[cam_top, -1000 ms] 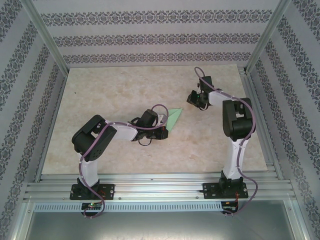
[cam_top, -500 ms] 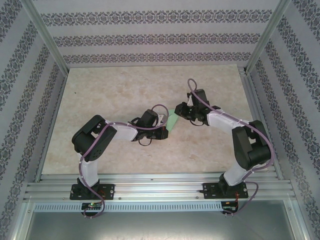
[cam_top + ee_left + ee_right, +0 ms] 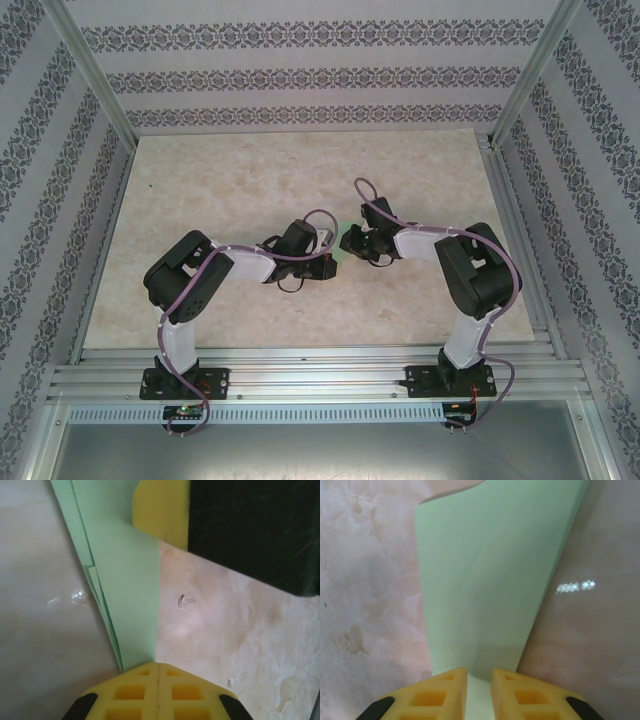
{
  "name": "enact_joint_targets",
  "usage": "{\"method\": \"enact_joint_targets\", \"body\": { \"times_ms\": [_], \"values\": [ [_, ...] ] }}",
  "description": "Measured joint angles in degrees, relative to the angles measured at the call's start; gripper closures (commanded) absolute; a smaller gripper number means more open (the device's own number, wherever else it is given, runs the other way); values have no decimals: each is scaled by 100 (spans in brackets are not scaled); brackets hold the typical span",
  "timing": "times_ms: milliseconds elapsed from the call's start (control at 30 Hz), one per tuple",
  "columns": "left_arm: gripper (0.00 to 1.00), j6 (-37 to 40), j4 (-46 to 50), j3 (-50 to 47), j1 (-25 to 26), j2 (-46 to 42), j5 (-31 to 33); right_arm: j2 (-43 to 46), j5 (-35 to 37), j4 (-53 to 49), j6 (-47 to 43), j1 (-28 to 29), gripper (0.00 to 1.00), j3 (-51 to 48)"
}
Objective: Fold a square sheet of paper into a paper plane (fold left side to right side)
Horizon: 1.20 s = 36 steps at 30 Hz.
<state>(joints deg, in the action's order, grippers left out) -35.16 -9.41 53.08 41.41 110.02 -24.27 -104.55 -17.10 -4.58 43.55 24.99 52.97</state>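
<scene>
Nearest to us, on the near-left side of the paper plane (image 3: 127, 580), the left arm (image 3: 200, 275) stretches low over the table (image 3: 220, 180). It ends with the left gripper (image 3: 330, 258) right at the plane's near end. In the left wrist view its two yellow fingers (image 3: 135, 692) are pressed together with only a seam between them. The plane's narrow end runs down to the tip of the left-hand finger. We cannot tell whether the paper is nipped there or merely touched from above.

The paper plane itself lies on the marbled table between the two grippers. It is pale mint-green and folded in overlapping layers, with long edges that spread wider away from the left gripper. From the right wrist we see a soft crease along its middle, and the paper narrows toward that camera's fingers.

Just beyond the plane, on its far-right side, sits the right gripper (image 3: 352, 243), facing the left one across the paper. Its yellow fingers (image 3: 530, 695) stand slightly apart with a narrow slot between them, and green paper shows through that slot. We cannot tell whether the pads touch the sheet. From the left wrist camera, one of these fingers overlaps the plane's wide far end, with the black gripper body beside it.

Farther still from the plane, the table runs on to the patterned back wall (image 3: 300, 75).
</scene>
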Motion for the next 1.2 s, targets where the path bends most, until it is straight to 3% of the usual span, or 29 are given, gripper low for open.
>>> {"method": "enact_joint_targets", "body": {
  "times_ms": [567, 700, 933, 1200],
  "values": [
    [94, -195, -254, -973, 476, -702, 149, -155, -68, -313, -153, 0, 78, 271],
    [94, -240, 173, -1043, 516, -931, 20, -160, -70, -310, -162, 0, 78, 278],
    [95, -146, 1410, -509, 363, -1049, -111, -160, -74, -310, -162, 0, 78, 278],
    [95, -107, 1484, 151, 76, -767, -111, -160, -76, -306, -160, 2, 78, 278]
  ]
}}
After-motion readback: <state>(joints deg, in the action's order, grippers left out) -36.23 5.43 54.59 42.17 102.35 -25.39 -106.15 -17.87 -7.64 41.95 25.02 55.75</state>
